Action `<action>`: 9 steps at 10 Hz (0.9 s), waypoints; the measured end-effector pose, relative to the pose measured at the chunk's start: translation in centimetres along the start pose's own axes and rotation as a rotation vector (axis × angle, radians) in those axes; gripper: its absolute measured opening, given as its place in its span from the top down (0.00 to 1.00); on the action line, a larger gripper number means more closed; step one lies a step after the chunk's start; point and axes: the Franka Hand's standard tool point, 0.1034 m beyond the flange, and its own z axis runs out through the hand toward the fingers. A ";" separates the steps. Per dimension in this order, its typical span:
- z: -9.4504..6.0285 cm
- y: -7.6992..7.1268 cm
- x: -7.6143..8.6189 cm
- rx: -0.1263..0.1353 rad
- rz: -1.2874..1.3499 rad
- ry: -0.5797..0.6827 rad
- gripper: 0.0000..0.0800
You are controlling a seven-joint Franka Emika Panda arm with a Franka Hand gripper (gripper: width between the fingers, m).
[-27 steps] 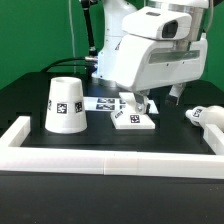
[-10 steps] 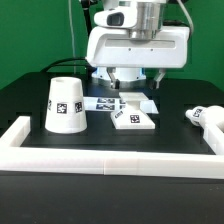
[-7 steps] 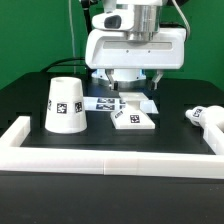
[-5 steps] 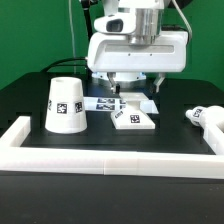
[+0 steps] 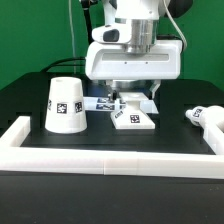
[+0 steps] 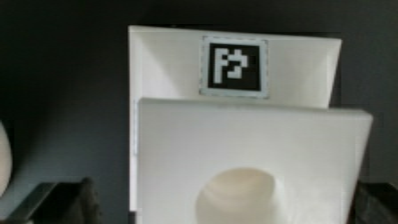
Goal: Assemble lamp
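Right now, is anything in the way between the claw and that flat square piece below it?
Nothing visible. The open gripper hangs over the base with only air between; the shade stands off to the exterior view's left, the bulb piece to its right.

A white plastic flat square lamp base point(image 6: 231, 90) lies on the black table point(image 6: 63, 90). A black-and-white square tag point(image 6: 235, 66) sits on the base's sloping side. Next to the tag rises a thin white top plate with a round socket point(image 6: 242, 195). The gripper point(image 6: 210, 203) shows dark, blurred fingertips point(image 6: 57, 200) set wide apart, with the plate between them. A white curved edge point(image 6: 6, 165) lies near the base, too cropped to identify.
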 end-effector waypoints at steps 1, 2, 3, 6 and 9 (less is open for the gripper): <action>0.2 -0.1 -0.1 0.001 -0.002 -0.004 0.13; 0.3 -0.3 -0.1 0.001 -0.004 -0.007 0.13; 0.2 -0.4 0.0 0.001 -0.006 -0.004 0.28; 0.1 -0.3 0.2 0.001 -0.007 -0.005 0.33; 0.2 -0.3 0.2 0.001 -0.007 -0.006 0.33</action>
